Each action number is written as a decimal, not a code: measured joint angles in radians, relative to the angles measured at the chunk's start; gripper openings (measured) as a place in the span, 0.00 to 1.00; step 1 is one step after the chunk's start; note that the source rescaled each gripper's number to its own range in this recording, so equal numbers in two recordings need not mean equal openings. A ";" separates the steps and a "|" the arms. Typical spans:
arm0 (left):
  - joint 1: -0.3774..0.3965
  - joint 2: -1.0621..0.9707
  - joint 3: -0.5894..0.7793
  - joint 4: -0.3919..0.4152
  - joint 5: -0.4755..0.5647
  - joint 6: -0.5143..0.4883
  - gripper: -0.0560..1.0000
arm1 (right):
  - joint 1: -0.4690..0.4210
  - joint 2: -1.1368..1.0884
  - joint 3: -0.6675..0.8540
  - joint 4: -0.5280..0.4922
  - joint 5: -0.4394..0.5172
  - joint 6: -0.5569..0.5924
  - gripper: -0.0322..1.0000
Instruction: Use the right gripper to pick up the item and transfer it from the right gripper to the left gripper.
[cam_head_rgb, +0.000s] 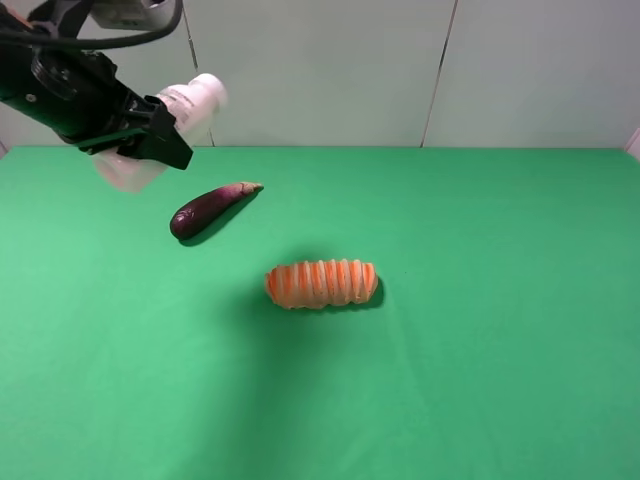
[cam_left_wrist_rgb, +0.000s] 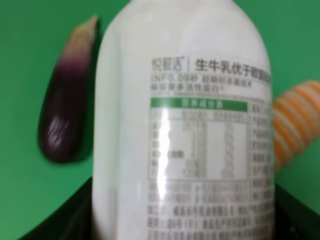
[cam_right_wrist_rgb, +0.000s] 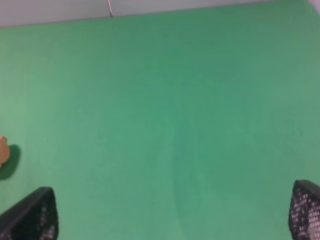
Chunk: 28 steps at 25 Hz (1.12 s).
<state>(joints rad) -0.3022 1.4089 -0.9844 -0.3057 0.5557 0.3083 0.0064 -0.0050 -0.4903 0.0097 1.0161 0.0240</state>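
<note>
The white bottle (cam_head_rgb: 190, 106) with a white cap is held up in the air at the far left, above the green table, tilted with its cap up and to the right. My left gripper (cam_head_rgb: 152, 136) is shut on it. In the left wrist view the bottle (cam_left_wrist_rgb: 185, 125) fills the frame, its printed label facing the camera, between the black fingers (cam_left_wrist_rgb: 55, 220). My right gripper (cam_right_wrist_rgb: 167, 220) is open and empty over bare green cloth. Only its two mesh fingertips (cam_right_wrist_rgb: 35, 215) show. The right arm is out of the exterior view.
A purple eggplant (cam_head_rgb: 207, 209) lies on the green table (cam_head_rgb: 480, 330) just below and right of the held bottle. An orange-striped ridged roll (cam_head_rgb: 321, 283) lies near the middle. Both show behind the bottle in the left wrist view: eggplant (cam_left_wrist_rgb: 65, 115), roll (cam_left_wrist_rgb: 295, 125).
</note>
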 joint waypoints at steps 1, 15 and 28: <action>0.009 0.000 0.008 0.016 0.002 -0.033 0.07 | 0.000 0.000 0.000 0.000 0.000 0.000 1.00; 0.168 -0.002 0.251 0.206 -0.153 -0.330 0.07 | 0.000 0.000 0.000 0.000 0.000 0.000 1.00; 0.224 0.141 0.267 0.332 -0.366 -0.359 0.07 | 0.000 0.000 0.000 0.000 -0.003 0.000 1.00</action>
<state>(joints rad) -0.0783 1.5503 -0.7170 0.0261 0.1899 -0.0503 0.0064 -0.0050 -0.4903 0.0097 1.0129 0.0240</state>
